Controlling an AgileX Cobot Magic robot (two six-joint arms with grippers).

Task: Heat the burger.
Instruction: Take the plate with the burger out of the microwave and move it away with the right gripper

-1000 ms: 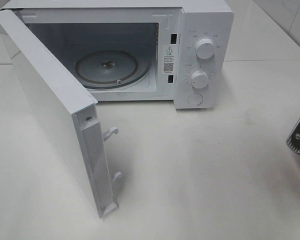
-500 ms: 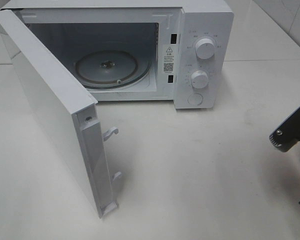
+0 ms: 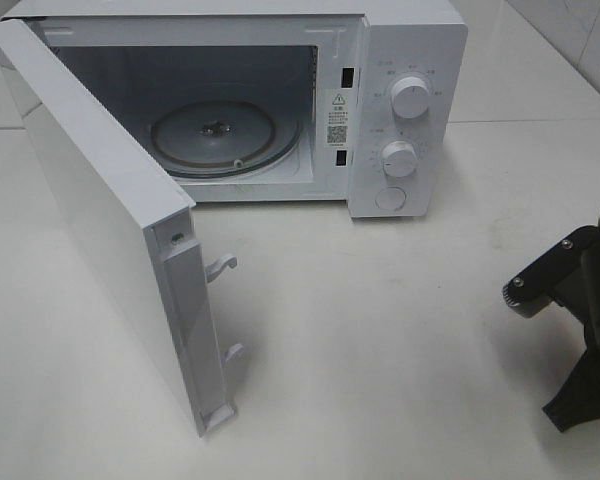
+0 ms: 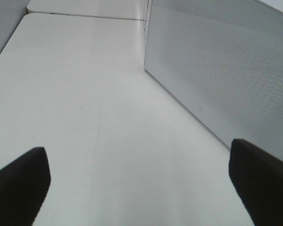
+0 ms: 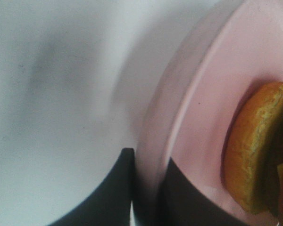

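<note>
The burger shows only in the right wrist view: a golden-brown bun edge with a sliver of green, lying on a pink plate. My right gripper is shut on that plate's rim, one dark finger on each side. In the exterior high view only the right arm shows, at the right edge, and the plate and burger are out of frame there. The left gripper is open with nothing between its fingertips, high over the white table beside a dotted white panel of the microwave.
The white microwave stands at the back with its door swung wide toward the front left. Its glass turntable is bare. White tabletop stretches between the microwave and the right arm.
The right arm has come further into the exterior high view from the right edge, moving left and toward the front. The microwave and its door have not moved.
</note>
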